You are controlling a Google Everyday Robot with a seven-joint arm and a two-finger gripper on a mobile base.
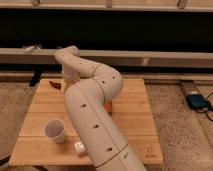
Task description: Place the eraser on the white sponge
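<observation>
My arm (92, 107) crosses the wooden table (135, 125) from the front, bends at the middle and reaches back to the far left. The gripper (71, 80) points down over the table's far left part, beside a small red chili-like thing (56, 85). A small pale white block (79, 148), which looks like the white sponge, lies at the front edge, half hidden by my arm. The eraser is not in view; the arm may hide it.
A paper cup (55, 131) stands at the front left. An orange-red patch (109, 106) peeks out from under my arm near the table's middle. A blue device with a cable (196, 101) lies on the floor at the right. A dark low wall runs behind the table.
</observation>
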